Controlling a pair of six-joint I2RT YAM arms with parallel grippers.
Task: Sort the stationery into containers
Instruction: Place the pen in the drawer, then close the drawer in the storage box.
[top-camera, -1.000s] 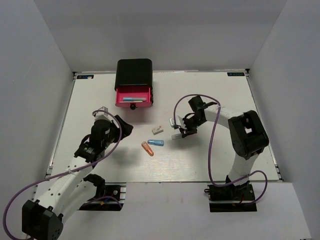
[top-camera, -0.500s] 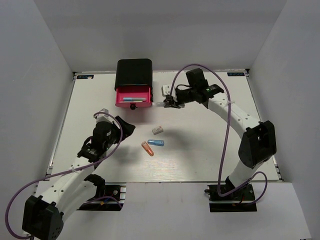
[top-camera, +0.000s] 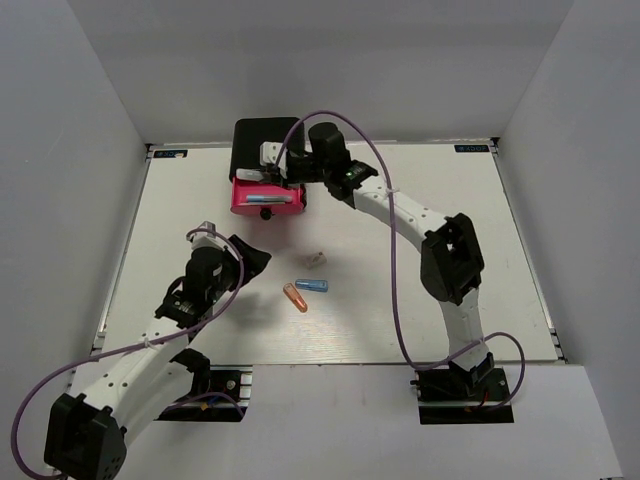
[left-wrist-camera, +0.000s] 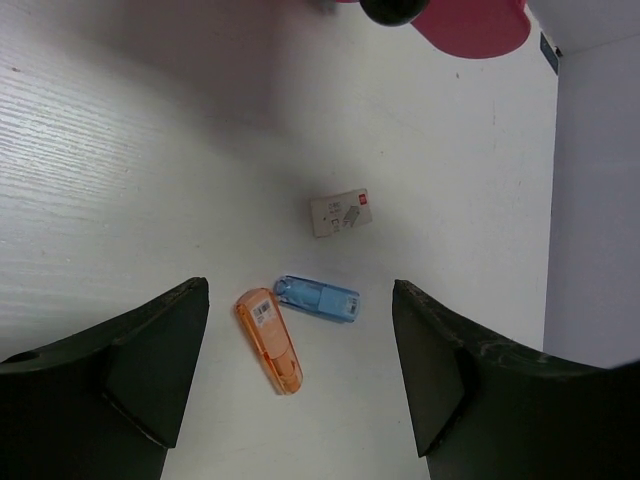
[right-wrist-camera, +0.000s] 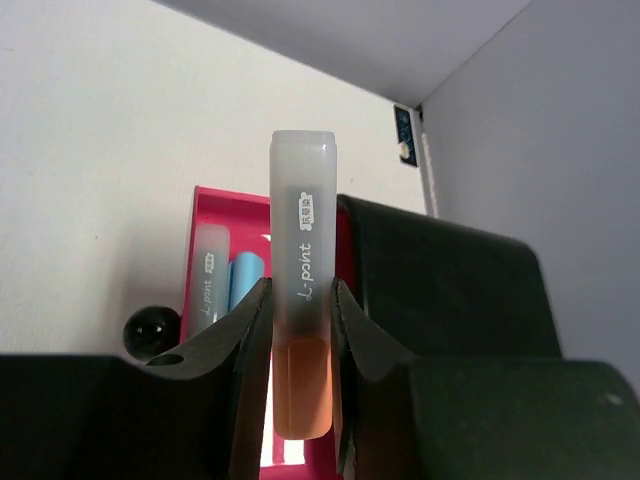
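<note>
The black cabinet (top-camera: 268, 140) stands at the back with one pink-red drawer (top-camera: 240, 203) pulled open. My right gripper (top-camera: 272, 172) is over that drawer, shut on a grey-capped orange piece (right-wrist-camera: 303, 200). In the right wrist view the gripper (right-wrist-camera: 300, 300) holds the piece above the drawer (right-wrist-camera: 212, 205), which holds a grey piece (right-wrist-camera: 208, 275) and a light blue piece (right-wrist-camera: 245, 280). My left gripper (top-camera: 250, 258) is open and empty. In the left wrist view the gripper (left-wrist-camera: 300, 292) looks down on an orange piece (left-wrist-camera: 269, 340), a blue piece (left-wrist-camera: 317, 298) and a white block (left-wrist-camera: 341, 212).
The orange piece (top-camera: 295, 298), blue piece (top-camera: 312, 285) and white block (top-camera: 316, 260) lie mid-table, right of my left gripper. The drawer's black knob (right-wrist-camera: 150, 330) sticks out toward the front. White walls enclose the table on three sides.
My right arm has swung from mid-table up and left to above the open drawer, carrying the grey-capped orange piece. The left arm has hardly moved.
</note>
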